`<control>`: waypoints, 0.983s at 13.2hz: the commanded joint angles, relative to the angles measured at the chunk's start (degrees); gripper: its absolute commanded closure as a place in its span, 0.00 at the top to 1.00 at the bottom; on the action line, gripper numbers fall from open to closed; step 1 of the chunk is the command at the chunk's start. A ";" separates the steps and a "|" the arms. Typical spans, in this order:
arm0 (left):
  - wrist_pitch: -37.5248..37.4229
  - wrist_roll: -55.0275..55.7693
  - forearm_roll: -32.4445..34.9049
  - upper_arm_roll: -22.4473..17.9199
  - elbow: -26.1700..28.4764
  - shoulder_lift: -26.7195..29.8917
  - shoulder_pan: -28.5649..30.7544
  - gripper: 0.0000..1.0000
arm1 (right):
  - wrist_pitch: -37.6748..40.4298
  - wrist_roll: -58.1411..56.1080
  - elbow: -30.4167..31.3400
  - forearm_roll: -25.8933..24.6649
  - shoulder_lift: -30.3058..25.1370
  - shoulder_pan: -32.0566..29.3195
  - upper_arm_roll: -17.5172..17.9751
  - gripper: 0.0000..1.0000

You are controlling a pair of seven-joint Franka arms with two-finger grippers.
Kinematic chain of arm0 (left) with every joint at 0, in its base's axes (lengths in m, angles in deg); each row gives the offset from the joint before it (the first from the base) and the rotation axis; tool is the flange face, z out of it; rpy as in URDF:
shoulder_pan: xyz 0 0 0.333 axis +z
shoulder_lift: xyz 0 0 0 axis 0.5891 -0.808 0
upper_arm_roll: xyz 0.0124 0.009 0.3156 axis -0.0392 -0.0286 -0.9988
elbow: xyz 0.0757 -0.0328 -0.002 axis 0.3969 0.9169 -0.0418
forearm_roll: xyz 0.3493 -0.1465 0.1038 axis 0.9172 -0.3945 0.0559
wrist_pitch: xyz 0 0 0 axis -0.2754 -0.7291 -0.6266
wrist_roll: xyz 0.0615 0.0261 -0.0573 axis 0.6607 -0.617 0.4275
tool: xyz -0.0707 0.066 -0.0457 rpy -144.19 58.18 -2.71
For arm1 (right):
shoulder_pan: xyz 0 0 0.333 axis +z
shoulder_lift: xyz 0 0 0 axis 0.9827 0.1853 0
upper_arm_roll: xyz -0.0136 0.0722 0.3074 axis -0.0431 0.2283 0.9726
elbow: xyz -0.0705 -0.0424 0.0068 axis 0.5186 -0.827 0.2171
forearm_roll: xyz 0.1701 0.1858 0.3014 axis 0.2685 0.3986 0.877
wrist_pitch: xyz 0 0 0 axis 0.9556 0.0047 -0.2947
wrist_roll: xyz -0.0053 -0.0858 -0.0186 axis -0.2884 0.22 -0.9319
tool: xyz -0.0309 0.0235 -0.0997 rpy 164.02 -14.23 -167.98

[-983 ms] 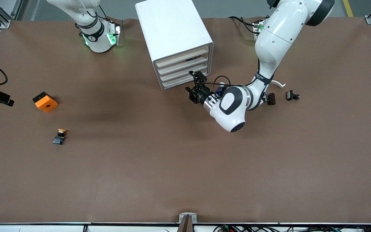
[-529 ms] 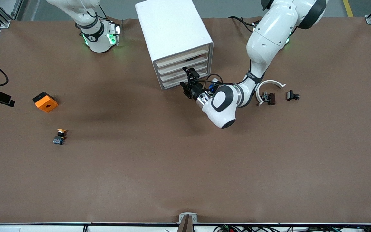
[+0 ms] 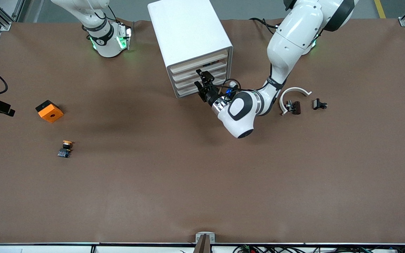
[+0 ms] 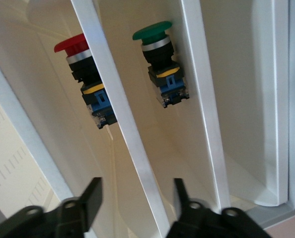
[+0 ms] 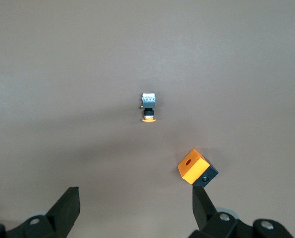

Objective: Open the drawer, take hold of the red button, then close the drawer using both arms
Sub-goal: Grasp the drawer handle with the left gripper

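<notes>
The white cabinet point(image 3: 185, 28) stands between the arm bases, and its uppermost drawer point(image 3: 199, 60) sits flush with the three below. My left gripper point(image 3: 201, 80) is open right at the drawer fronts. In the left wrist view my left gripper point(image 4: 136, 196) straddles a white drawer-front edge point(image 4: 137, 163) without touching it. The red-capped button point(image 4: 80, 59) lies in the tray beside that edge. My right gripper point(image 5: 136, 198) is open and empty, high over the right arm's end of the table; the front view shows only that arm's base point(image 3: 105, 38) and part of its gripper.
A green-capped button point(image 4: 160, 54) lies in the adjacent tray. A yellow-capped button point(image 3: 65, 148) and an orange cube point(image 3: 49, 111) lie toward the right arm's end. A white curved piece point(image 3: 294, 93) and small black parts point(image 3: 318, 104) lie beside the left arm.
My left arm has swung its open gripper toward the cabinet, to the drawer fronts. The right arm has not moved.
</notes>
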 commanded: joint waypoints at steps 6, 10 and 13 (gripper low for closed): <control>-1.16 1.09 -1.10 -0.03 -0.78 -0.49 -0.13 0.44 | 1.17 5.39 -1.10 1.57 0.63 -0.12 0.83 1.00; -1.16 2.66 -1.10 -0.03 -0.69 -1.19 -0.92 0.45 | 1.61 10.57 -1.18 1.48 0.46 1.55 0.91 1.00; -1.07 3.02 -1.18 -0.03 -0.69 -1.36 -1.18 0.45 | 2.23 12.60 -1.18 1.48 0.37 2.08 0.91 1.00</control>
